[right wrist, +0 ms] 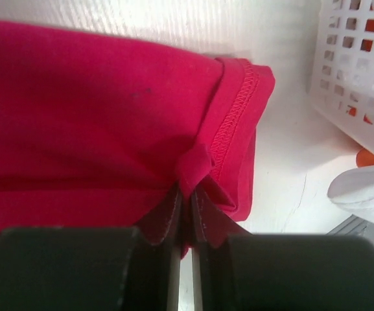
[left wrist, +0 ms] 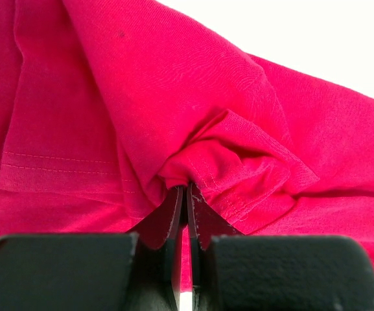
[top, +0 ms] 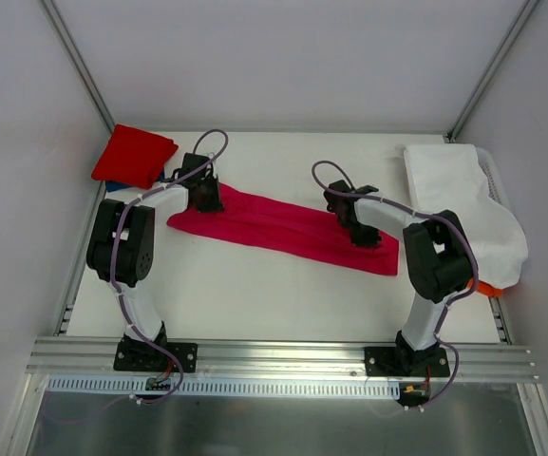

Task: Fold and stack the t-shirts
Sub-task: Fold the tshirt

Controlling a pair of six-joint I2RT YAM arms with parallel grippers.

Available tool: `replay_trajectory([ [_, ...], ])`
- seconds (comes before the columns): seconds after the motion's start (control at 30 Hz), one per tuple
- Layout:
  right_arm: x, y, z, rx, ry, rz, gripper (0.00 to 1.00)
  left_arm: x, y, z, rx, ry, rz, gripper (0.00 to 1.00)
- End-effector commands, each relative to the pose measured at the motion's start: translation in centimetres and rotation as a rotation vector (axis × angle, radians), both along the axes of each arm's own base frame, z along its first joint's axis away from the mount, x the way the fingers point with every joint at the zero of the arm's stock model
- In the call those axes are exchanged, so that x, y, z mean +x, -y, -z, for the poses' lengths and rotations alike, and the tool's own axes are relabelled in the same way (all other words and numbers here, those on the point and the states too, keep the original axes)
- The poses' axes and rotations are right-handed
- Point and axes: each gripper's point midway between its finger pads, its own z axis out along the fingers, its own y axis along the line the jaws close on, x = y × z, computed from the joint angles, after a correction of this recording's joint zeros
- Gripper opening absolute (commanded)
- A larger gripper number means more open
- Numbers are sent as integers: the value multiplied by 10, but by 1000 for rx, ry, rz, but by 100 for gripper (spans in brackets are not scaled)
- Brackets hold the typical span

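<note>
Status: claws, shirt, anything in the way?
Left claw shut on crimson-pink t-shirt; right claw shut on its other end. Shirt stretched across table. Red t-shirt far-left, clear.

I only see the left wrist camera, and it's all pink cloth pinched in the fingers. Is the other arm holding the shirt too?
Observer: Yes. The right gripper is shut on a hemmed corner of the same crimson-pink t-shirt.
Operator: Is it folded small?
Observer: No. It lies as a long narrow strip across the table, with the left gripper near one end and the right near the other.
Operator: Any finished shirts?
Observer: A folded red t-shirt sits at the far left corner, with a blue one peeking out from under it.
</note>
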Motion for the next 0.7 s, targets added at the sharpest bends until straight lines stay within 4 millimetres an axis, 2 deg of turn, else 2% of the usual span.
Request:
replay_trajectory([
  [0.0, -4, 0, -14, -8, 61, 25, 8, 4, 1, -8, 24, 22, 8, 0],
  [0.07, -8, 2, -9, -18, 46, 26, 11, 5, 1, -9, 25, 25, 7, 0],
  [0.13, -11, 3, -3, -27, 30, 28, 22, 4, 1, -10, 26, 25, 8, 0],
  [0.17, -12, 4, -1, -27, 25, 26, 59, 4, 0, -9, 28, 25, 6, 0],
  [0.2, -15, 5, 4, -35, 15, 26, 81, 4, 0, -10, 31, 28, 5, 0],
  [0.23, -17, 6, 5, -36, 9, 26, 92, 4, 0, -11, 33, 29, 7, 0],
  [0.3, -22, 7, 7, -31, 10, 26, 93, 4, -1, -12, 37, 33, 3, 0],
  [0.37, -23, 5, 3, -16, 29, 29, 99, 3, -2, -12, 42, 31, 2, 0],
  [0.5, -26, 14, -9, -64, 48, 32, 99, 3, -6, -19, 54, 49, -14, 0],
  [0.67, -25, 15, -30, -51, 107, 30, 100, 1, -12, -26, 74, 64, -59, 0],
])
